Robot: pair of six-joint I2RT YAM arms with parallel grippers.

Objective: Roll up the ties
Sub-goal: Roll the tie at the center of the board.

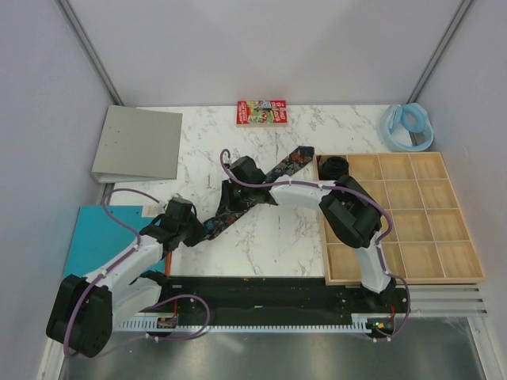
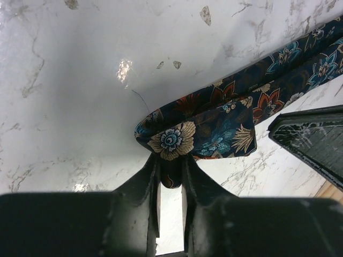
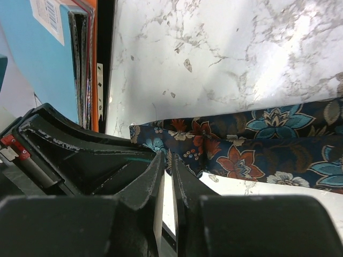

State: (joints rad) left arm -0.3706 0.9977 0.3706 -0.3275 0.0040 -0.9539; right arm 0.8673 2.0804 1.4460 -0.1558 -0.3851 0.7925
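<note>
One tie [image 1: 273, 180], dark with a floral print, lies as a long strip running diagonally across the marble table. My left gripper [image 1: 196, 229] is shut on its folded near end; in the left wrist view the fold [image 2: 209, 128] sits pinched between the fingertips [image 2: 153, 168]. My right gripper [image 1: 234, 195] is a little farther along the same strip, its jaws almost closed on the edge of the tie [image 3: 241, 147]. A second tie, rolled into a dark coil [image 1: 334, 166], sits in the top-left compartment of the wooden tray [image 1: 404, 261].
A grey binder [image 1: 136, 144] lies at the back left and a blue folder [image 1: 99, 237] at the near left. A red printed box [image 1: 261, 112] and a pale blue ring [image 1: 408, 125] lie at the back edge. The left gripper's body [image 3: 80, 155] is close beside my right fingers.
</note>
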